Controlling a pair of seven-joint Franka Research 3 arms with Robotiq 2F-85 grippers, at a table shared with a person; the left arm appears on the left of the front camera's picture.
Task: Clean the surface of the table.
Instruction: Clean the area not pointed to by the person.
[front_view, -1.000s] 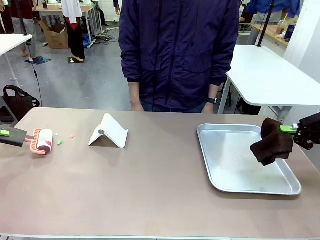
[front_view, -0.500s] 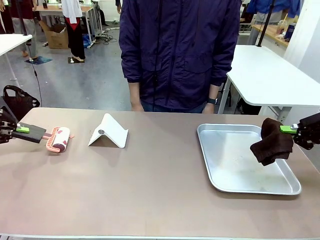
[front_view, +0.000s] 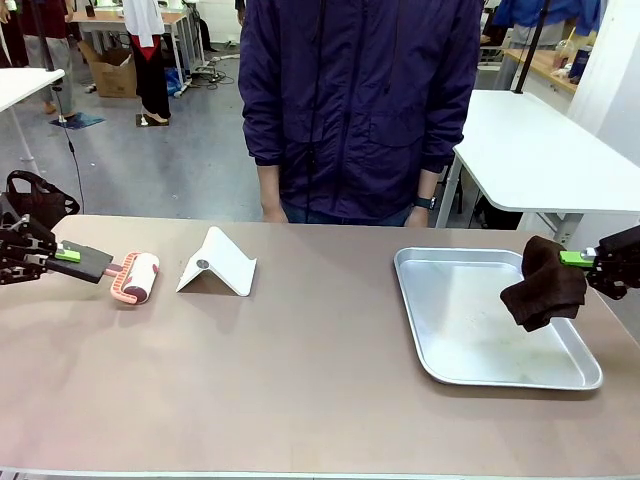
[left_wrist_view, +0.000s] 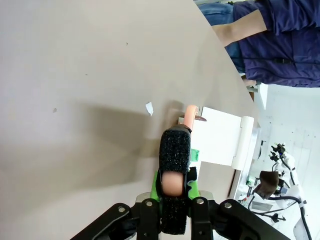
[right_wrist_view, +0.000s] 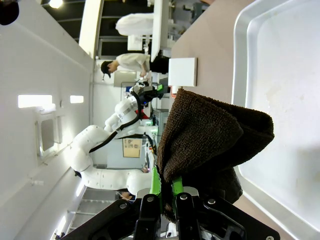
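Front view: left pincer (front_view: 68, 255) grips lint roller (front_view: 137, 278) beside white stand (front_view: 220, 262); right pincer (front_view: 577, 258) clamps brown cloth (front_view: 543, 285) over tray (front_view: 450, 320).

taupe table (front_view: 300, 390), silver tray (front_view: 470, 325), dark brown cloth (front_view: 545, 285), pink-white roller (front_view: 137, 277), white stand (front_view: 226, 262)

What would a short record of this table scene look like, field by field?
left pincer: shut on the handle of the lint roller, its head down on the table, left part
right pincer: shut on a brown cloth, held over the right edge of the metal tray
metal tray: silver, on the table's right part
white folded stand: right of the lint roller, apart from it
person: standing at the far side
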